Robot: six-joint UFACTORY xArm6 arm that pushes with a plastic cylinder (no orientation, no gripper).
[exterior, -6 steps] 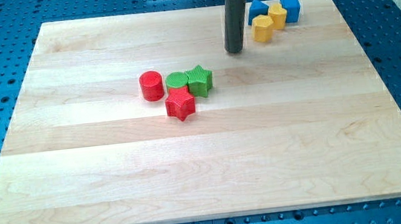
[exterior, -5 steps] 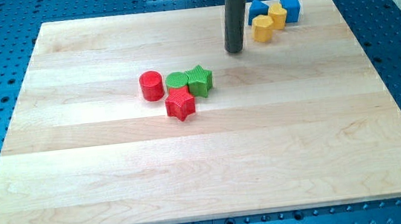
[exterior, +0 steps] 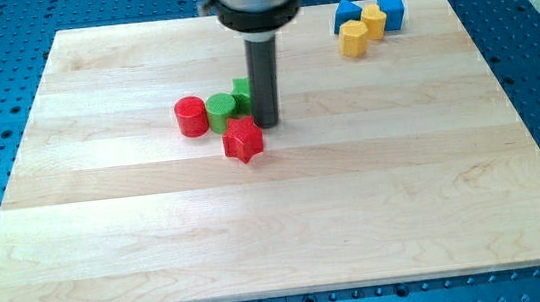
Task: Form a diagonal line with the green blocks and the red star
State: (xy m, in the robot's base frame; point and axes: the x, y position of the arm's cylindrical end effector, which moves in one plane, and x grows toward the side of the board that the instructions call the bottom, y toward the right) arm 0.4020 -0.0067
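Now my tip (exterior: pixel 267 122) touches the green star (exterior: pixel 242 94), red star (exterior: pixel 243 140) just below-left.

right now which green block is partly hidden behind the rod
The green star. My tip stands against its right side and the rod covers part of it, while the green cylinder shows whole.

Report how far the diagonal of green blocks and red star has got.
Done: nothing lined up yet; the green cylinder, green star and red star sit bunched together. In hand: my tip is at the green star's right side, just above-right of the red star. Left: spreading the three into a diagonal, clear of the red cylinder.
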